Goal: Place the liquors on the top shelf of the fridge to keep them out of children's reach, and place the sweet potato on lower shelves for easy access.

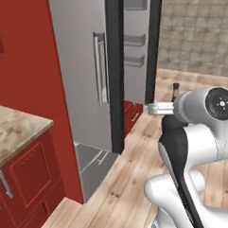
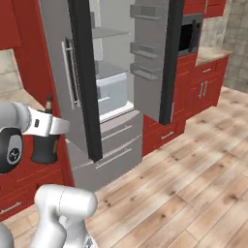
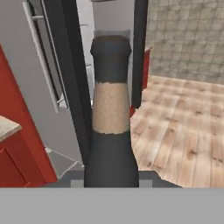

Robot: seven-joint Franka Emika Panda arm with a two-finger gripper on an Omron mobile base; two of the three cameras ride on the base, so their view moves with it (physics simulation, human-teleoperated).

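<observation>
My gripper [image 2: 52,127] is shut on a squat black liquor bottle [image 2: 44,144], held upright in front of the fridge [image 2: 85,77]. In the hand view the bottle's thin neck [image 3: 111,109], with a tan band and a dark cap, rises from between the fingers. In the left base view its neck [image 1: 175,90] shows just past the hand. The right fridge door [image 2: 154,58] stands open with grey bins. Inside are the top shelf [image 2: 109,33], a lower shelf [image 2: 110,70] and the pale blue drawer [image 2: 113,93]. The sweet potato is out of view.
Red cabinets [image 1: 29,186] with a marble counter [image 1: 12,130] stand to the left of the fridge. More red cabinets [image 2: 206,82] and a built-in oven [image 2: 189,34] lie to the right. Open wooden floor [image 2: 184,174] spreads before the fridge.
</observation>
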